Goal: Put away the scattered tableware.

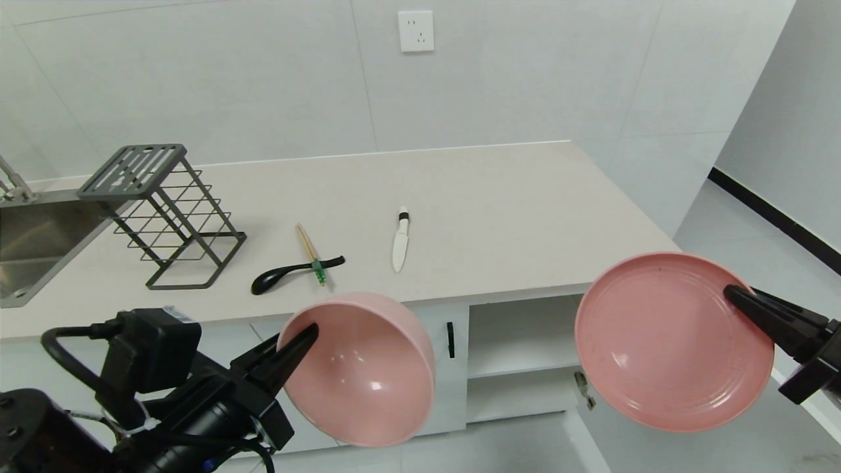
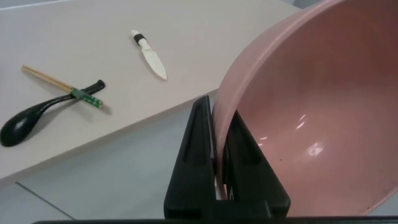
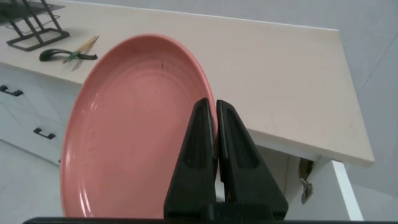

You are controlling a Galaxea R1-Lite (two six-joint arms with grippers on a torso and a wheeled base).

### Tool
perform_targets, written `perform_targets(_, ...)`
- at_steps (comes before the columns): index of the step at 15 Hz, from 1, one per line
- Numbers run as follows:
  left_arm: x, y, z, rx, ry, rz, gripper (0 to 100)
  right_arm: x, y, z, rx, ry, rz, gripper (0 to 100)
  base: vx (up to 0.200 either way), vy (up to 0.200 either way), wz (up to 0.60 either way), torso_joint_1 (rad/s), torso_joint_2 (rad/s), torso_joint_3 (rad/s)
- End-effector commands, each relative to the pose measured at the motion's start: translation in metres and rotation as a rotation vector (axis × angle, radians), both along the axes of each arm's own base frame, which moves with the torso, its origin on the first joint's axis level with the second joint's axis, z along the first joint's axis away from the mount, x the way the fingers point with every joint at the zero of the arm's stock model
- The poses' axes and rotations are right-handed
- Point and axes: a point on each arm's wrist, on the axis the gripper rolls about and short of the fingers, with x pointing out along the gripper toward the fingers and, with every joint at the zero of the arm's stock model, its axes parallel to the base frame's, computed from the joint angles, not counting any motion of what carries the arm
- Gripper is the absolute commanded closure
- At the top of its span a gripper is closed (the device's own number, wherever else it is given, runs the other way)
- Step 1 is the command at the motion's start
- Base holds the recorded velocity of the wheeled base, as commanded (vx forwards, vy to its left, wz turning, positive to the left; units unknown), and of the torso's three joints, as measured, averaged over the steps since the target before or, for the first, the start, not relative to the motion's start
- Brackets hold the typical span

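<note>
My left gripper [image 1: 309, 332] is shut on the rim of a pink bowl [image 1: 368, 371], held tilted in the air in front of the counter's edge; its wrist view shows the jaws pinching the bowl [image 2: 311, 118] wall. My right gripper [image 1: 732, 294] is shut on the rim of a pink plate [image 1: 670, 341], held upright off the counter's right front corner; the plate [image 3: 134, 124] faces the wrist camera. On the counter lie a black spoon [image 1: 282, 274], a pair of chopsticks [image 1: 310, 251] crossing its handle, and a white knife [image 1: 400, 240].
A black wire dish rack [image 1: 167, 213] stands on the beige counter [image 1: 499, 217] at the left, next to a steel sink [image 1: 33, 243]. Below the counter's front is an open cabinet with a shelf [image 1: 519, 361]. A wall socket [image 1: 416, 30] sits above.
</note>
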Motion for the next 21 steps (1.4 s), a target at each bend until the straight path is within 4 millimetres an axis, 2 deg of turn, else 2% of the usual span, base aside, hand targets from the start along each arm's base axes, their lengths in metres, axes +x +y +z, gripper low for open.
perform_targets(1,-0.0008,0.0005,0.0012,-0.004,-0.006,0.0,100,-0.0009,-0.0001,0.0007,0.0,-0.006,0.0,100,0.0,0.0,0.0,-0.256,0.49,0.242)
perform_targets(9,-0.0014,0.0009,0.0009,-0.003,-0.004,0.0,100,-0.0038,-0.0003,-0.0001,-0.004,-0.007,-0.001,100,0.0,0.0,0.0,-0.086,0.18,0.087)
perform_targets(15,-0.0038,0.0026,0.001,-0.004,-0.006,0.0,100,0.0005,0.0,-0.0043,-0.006,0.021,-0.001,100,0.0,0.0,0.0,-0.013,0.02,0.012)
perform_targets(21,-0.0059,0.004,0.0042,-0.014,-0.021,0.0,100,0.0002,0.0,-0.0041,-0.006,0.019,-0.001,100,0.0,0.0,0.0,-0.223,0.44,0.213)
